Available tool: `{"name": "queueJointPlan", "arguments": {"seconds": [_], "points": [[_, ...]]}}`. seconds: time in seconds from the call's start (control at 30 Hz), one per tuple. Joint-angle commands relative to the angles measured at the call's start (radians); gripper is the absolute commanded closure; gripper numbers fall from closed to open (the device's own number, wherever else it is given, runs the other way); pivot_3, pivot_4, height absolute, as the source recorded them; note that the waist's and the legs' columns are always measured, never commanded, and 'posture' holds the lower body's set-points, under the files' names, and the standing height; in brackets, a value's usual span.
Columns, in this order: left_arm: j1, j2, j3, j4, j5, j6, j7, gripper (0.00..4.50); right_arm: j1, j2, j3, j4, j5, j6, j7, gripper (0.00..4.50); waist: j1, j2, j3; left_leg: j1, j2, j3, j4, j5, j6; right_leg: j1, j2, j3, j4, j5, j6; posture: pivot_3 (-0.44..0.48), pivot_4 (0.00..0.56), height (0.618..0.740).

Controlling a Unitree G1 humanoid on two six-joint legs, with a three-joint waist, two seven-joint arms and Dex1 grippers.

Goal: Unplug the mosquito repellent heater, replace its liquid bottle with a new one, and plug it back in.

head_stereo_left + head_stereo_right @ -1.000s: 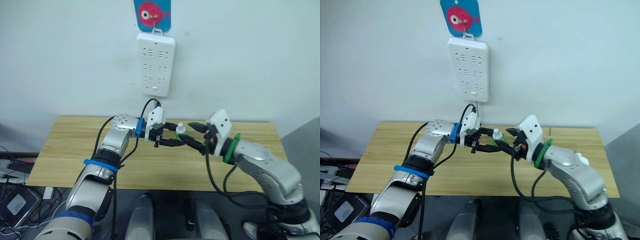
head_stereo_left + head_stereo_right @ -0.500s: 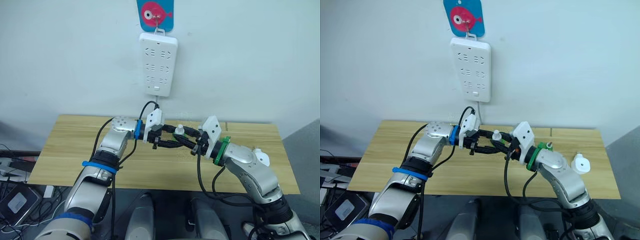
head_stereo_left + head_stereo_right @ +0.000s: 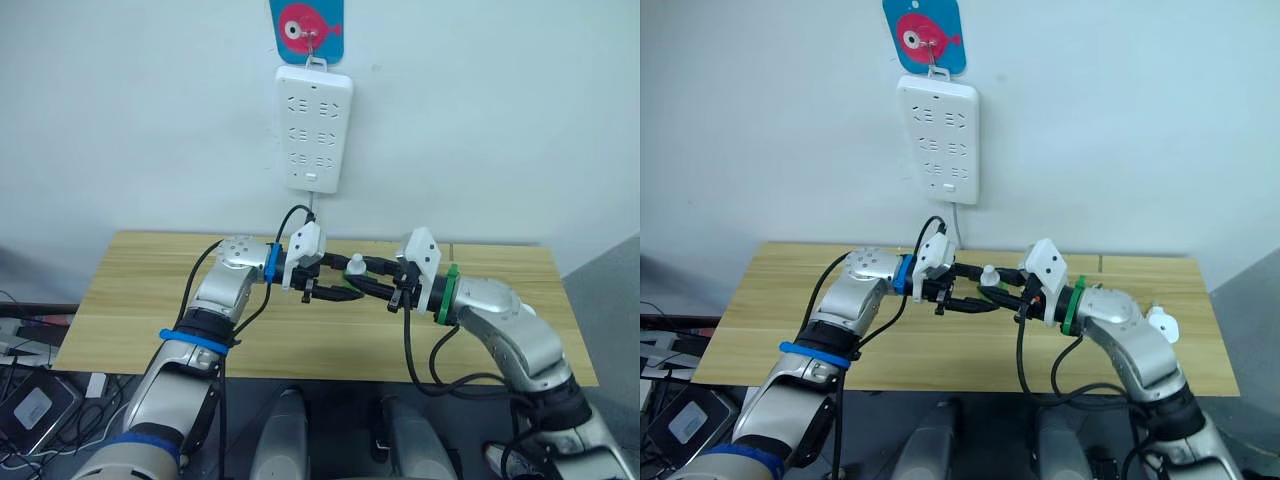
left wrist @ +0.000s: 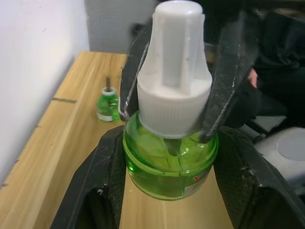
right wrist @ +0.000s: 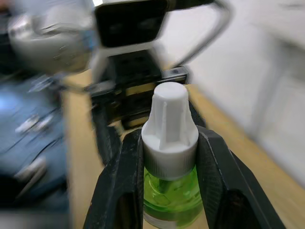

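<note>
Both your arms meet mid-air, left gripper (image 3: 335, 285) and right gripper (image 3: 372, 283) facing, fingers each clamped on the capped bottle (image 4: 170, 143).

You're looking at two silver-grey metal arms. The left arm (image 3: 215, 300) wears blue bands, the right arm (image 3: 505, 325) a green ring near the wrist. Each carries a white camera block, looping black cables, and a gripper with two black fingers.

Glossy translucent green bottle (image 4: 169, 167), ribbed white cap (image 4: 174, 71), wood-grain table (image 3: 150, 300)

Bright even light, blurred wrist background.
</note>
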Motion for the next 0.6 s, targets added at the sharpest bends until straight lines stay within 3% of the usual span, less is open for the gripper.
{"name": "queueJointPlan", "arguments": {"seconds": [0.03,0.17,0.3,0.33,0.37,0.6], "points": [[0.052,0.021,-0.053,-0.134,-0.025,-0.047,-0.089,2.27,-0.091,0.015,0.074,0.05,0.044,-0.083,0.241,3.4,0.006,0.0,0.0,0.0,0.001,-0.001,0.0,0.0,0.0,0.0,0.001,-0.001,0.0,0.0,0.0,0.345,0.245,0.74],[0.123,0.067,-0.064,-0.253,-0.054,-0.012,-0.116,2.27,-0.182,0.029,0.118,0.138,0.042,-0.109,0.412,3.4,0.02,0.0,0.0,0.0,0.001,-0.001,-0.001,0.0,0.0,0.0,0.001,-0.001,0.0,0.0,-0.001,0.388,0.243,0.74],[0.148,0.086,-0.054,-0.282,-0.058,0.0,-0.099,2.27,-0.218,0.031,0.109,0.186,0.027,-0.128,0.474,3.4,0.049,0.0,0.0,0.0,0.001,-0.002,-0.001,0.0,0.0,0.0,0.001,-0.001,0.0,0.0,-0.001,0.398,0.252,0.74],[0.148,0.087,-0.048,-0.275,-0.055,-0.003,-0.09,2.27,-0.224,0.028,0.099,0.191,0.033,-0.116,0.481,2.68,0.059,0.0,0.0,0.0,0.001,-0.002,0.0,0.0,0.0,0.0,0.001,-0.001,0.0,-0.001,0.0,0.395,0.252,0.74],[0.146,0.086,-0.044,-0.267,-0.053,-0.006,-0.081,2.27,-0.228,0.025,0.089,0.192,0.039,-0.104,0.485,2.51,0.066,0.0,0.0,0.0,0.001,-0.001,0.0,0.0,0.0,0.0,0.001,-0.001,0.0,-0.002,0.002,0.391,0.251,0.74],[0.114,0.061,-0.014,-0.184,-0.038,-0.026,0.008,2.27,-0.166,-0.092,-0.017,0.118,0.061,-0.048,0.444,0.06,0.112,0.0,0.0,-0.001,0.001,0.0,0.0,0.0,0.0,0.0,0.001,0.0,-0.001,-0.001,0.002,0.357,0.251,0.74]]}}
